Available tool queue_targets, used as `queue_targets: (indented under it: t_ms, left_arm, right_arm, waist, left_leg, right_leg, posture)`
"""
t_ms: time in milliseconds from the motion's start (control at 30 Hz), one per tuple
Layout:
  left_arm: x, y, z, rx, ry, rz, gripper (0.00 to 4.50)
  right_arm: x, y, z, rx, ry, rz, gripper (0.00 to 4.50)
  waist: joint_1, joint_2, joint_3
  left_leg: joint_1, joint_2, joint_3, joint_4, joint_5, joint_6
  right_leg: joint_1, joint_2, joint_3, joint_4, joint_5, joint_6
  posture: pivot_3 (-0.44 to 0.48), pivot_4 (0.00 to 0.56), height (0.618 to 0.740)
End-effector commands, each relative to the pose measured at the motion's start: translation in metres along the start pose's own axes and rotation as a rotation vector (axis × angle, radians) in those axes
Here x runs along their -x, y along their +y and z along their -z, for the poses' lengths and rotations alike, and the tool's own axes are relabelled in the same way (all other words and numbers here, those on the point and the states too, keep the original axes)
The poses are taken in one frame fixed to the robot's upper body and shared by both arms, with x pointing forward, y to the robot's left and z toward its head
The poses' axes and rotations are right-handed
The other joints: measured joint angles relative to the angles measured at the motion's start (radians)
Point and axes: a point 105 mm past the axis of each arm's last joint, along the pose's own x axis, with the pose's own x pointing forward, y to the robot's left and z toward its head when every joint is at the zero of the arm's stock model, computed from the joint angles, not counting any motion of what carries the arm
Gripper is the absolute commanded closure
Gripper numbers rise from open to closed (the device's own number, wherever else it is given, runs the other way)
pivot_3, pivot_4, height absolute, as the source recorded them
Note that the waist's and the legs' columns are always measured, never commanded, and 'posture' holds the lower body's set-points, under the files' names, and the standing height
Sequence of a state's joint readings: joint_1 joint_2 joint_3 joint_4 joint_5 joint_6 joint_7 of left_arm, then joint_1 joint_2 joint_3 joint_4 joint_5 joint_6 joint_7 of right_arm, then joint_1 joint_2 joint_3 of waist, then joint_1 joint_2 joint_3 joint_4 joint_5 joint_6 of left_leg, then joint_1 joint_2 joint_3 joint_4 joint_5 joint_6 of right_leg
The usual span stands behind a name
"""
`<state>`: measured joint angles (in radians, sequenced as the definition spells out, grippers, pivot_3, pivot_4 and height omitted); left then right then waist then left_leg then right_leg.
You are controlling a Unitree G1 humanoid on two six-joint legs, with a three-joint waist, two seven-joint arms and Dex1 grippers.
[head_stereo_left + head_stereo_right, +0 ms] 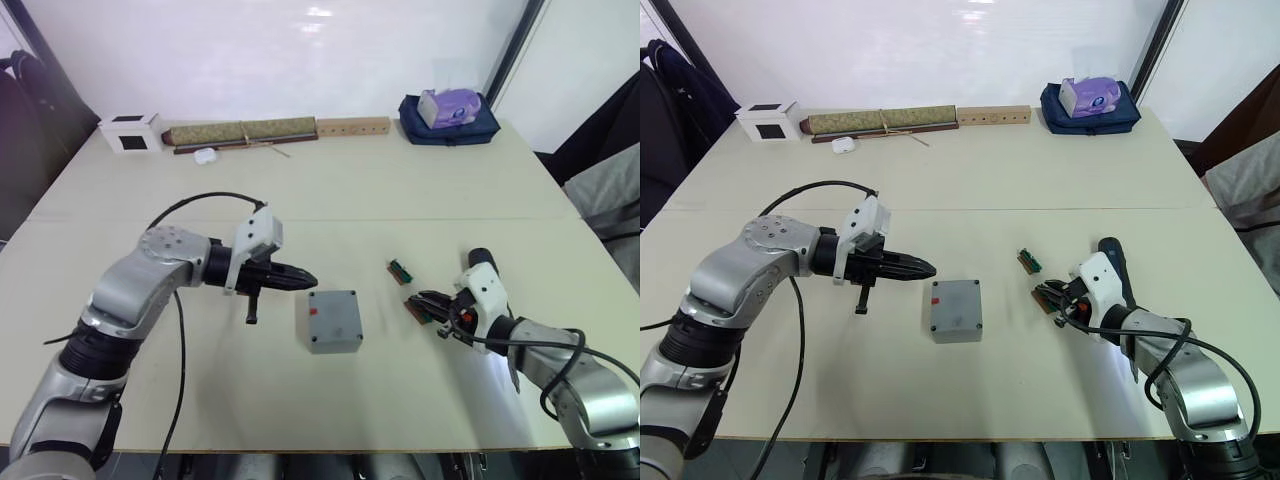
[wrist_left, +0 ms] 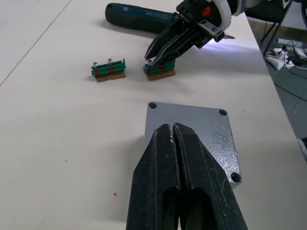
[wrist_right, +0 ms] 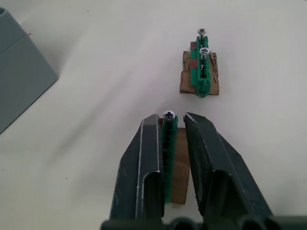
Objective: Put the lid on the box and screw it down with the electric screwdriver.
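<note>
Bare table (image 1: 420, 190) surrounds the box (image 1: 334, 320); two green screw holders (image 3: 201, 72) crowd its right side.

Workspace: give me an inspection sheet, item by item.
Surface: beige table, flat.
Job's things: lid sits on box; electric screwdriver lies on the table by the right arm.
Clutter: far green holder right of the box; white cube, rolled mat, wooden strip and blue bag along the far edge.
Grippers: left gripper shut, empty, beside the box; right gripper slightly open at near green holder.
Cables: black cable along the left arm.
Surroundings: white wall.
</note>
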<state>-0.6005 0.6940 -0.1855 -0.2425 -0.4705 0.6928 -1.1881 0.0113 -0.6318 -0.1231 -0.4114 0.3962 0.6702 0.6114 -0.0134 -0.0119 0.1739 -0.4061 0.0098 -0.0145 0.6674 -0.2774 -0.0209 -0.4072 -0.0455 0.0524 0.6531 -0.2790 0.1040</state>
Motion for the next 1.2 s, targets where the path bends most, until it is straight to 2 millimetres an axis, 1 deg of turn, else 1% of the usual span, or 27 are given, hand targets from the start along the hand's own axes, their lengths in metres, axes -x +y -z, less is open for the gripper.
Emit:
queue_targets:
  t_ms: [33, 200, 267, 300, 567, 800, 1200]
  left_arm:
    - [-0.001, -0.001, -0.004, -0.021, -0.013, 0.004, 4.50]
    - [-0.001, -0.001, -0.003, -0.021, -0.011, 0.003, 4.50]
    - [-0.001, -0.001, -0.003, -0.020, -0.011, 0.002, 4.50]
    - [-0.002, -0.001, -0.003, -0.020, -0.011, 0.002, 4.50]
    - [-0.002, -0.002, -0.003, -0.015, -0.012, 0.003, 4.50]
    - [-0.002, -0.001, -0.001, -0.010, -0.010, 0.002, 4.50]
    - [-0.002, 0.000, -0.001, -0.012, -0.009, -0.004, 4.50]
  right_arm:
    - [0.001, 0.002, -0.007, 0.026, -0.027, -0.004, 3.83]
    - [0.002, 0.003, -0.008, 0.027, -0.029, -0.006, 3.83]
    - [0.001, 0.003, -0.008, 0.031, -0.031, -0.009, 4.35]
    - [0.001, 0.003, -0.009, 0.032, -0.032, -0.010, 4.43]
    - [0.001, 0.004, -0.011, 0.041, -0.038, -0.013, 4.43]
    - [0.004, 0.003, -0.022, 0.050, -0.076, -0.017, 4.43]
    - [0.003, 0.002, -0.012, 0.049, -0.034, -0.018, 4.43]
  waist:
    - [0.000, 0.000, 0.000]
    - [0.000, 0.000, 0.000]
    - [0.000, 0.000, 0.000]
    - [0.000, 0.000, 0.000]
    - [0.000, 0.000, 0.000]
    - [0.000, 0.000, 0.000]
    - [0.000, 0.000, 0.000]
  left_leg:
    - [0.000, 0.000, 0.000, 0.000, 0.000, 0.000]
    - [0.000, 0.000, 0.000, 0.000, 0.000, 0.000]
    - [0.000, 0.000, 0.000, 0.000, 0.000, 0.000]
    - [0.000, 0.000, 0.000, 0.000, 0.000, 0.000]
    - [0.000, 0.000, 0.000, 0.000, 0.000, 0.000]
    - [0.000, 0.000, 0.000, 0.000, 0.000, 0.000]
    - [0.000, 0.000, 0.000, 0.000, 0.000, 0.000]
  right_leg:
    - [0.000, 0.000, 0.000, 0.000, 0.000, 0.000]
    - [0.000, 0.000, 0.000, 0.000, 0.000, 0.000]
    - [0.000, 0.000, 0.000, 0.000, 0.000, 0.000]
    - [0.000, 0.000, 0.000, 0.000, 0.000, 0.000]
    - [0.000, 0.000, 0.000, 0.000, 0.000, 0.000]
    - [0.000, 0.000, 0.000, 0.000, 0.000, 0.000]
    - [0.000, 0.000, 0.000, 0.000, 0.000, 0.000]
  posture:
    - [0.000, 0.150, 0.740]
    - [0.000, 0.150, 0.740]
    - [0.000, 0.150, 0.740]
    - [0.000, 0.150, 0.740]
    - [0.000, 0.150, 0.740]
    - [0.000, 0.150, 0.740]
    - [0.000, 0.150, 0.740]
